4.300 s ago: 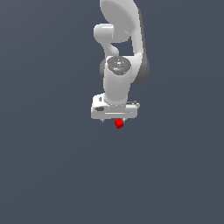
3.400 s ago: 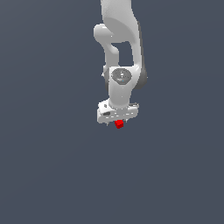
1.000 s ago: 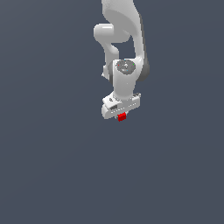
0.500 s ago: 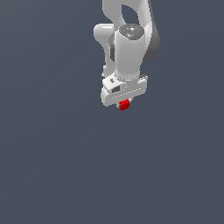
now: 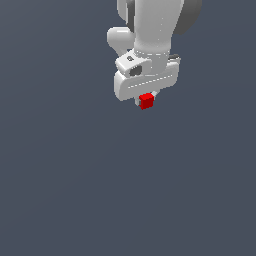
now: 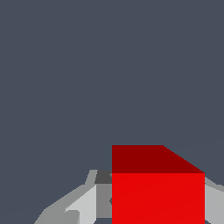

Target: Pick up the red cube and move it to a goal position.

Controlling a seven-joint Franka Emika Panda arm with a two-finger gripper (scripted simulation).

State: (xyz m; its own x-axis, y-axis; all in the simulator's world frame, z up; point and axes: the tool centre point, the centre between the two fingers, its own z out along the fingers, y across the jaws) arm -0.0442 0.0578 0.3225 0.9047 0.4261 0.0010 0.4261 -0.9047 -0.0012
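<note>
The red cube (image 5: 146, 101) hangs just under the white gripper body, near the upper middle of the exterior view. My gripper (image 5: 146, 102) is shut on it; only small bits of the fingers show beside the cube. In the wrist view the red cube (image 6: 157, 188) fills the space between the two grey fingers (image 6: 83, 205), one on each side of it. The cube is lifted clear of the dark surface below. No goal marker shows in either view.
The white arm (image 5: 155, 30) rises out of the exterior view above the gripper. A plain dark grey-blue surface (image 5: 125, 190) fills everything else, with no other objects on it.
The arm has carried the cube upward and slightly toward the exterior view's right, and the wrist has swung so the gripper body looks larger. The cube stays gripped throughout.
</note>
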